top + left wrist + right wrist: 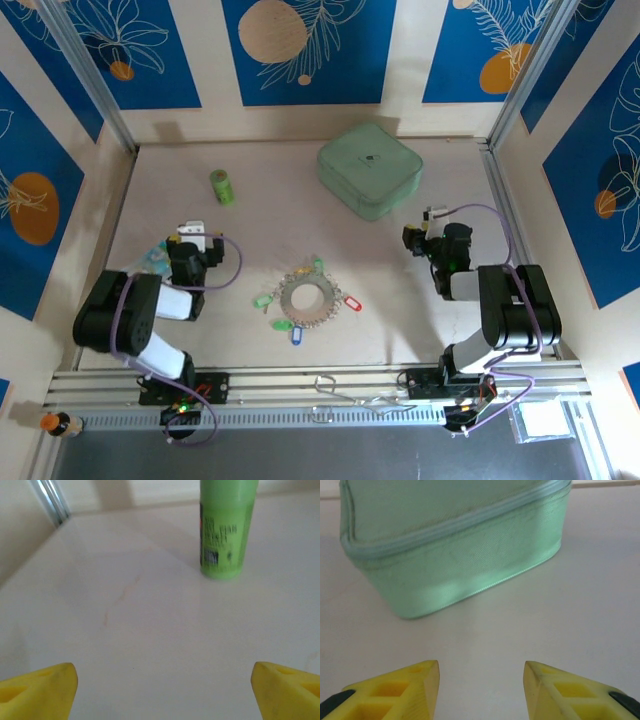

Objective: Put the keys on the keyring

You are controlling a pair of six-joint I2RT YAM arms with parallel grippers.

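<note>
Keyring (288, 292): lies flat mid-table (250, 230), between the two arms and nearer the bases than the back wall.
Keys (351, 304): fanned round the ring's rim, touching it or just beside it; too small from above to tell whether any is threaded on.
Key count: four tags plainly told apart in the top view, namely red at the ring's right, blue (296, 333) at its near edge, green (264, 299) at its left, and another green between those two. Possibly a fifth, pale green, at the far rim.
Keyring count: one.
Left gripper (190, 240): jaws spread wide, holding nothing, on the move well left of the ring. Faces a green cylinder (225, 530) standing upright on bare table.
Right gripper (425, 235): jaws apart, holding nothing, well right of the ring. Points at a pale green zipped case (455, 555).
Other things: one cylinder, one case — both toward the back, well apart from the ring.
Progress: judged at or near the start, with neither gripper touching ring or key.
Left to do: probably everything — steady the ring, pick up each key, thread it on.
</note>
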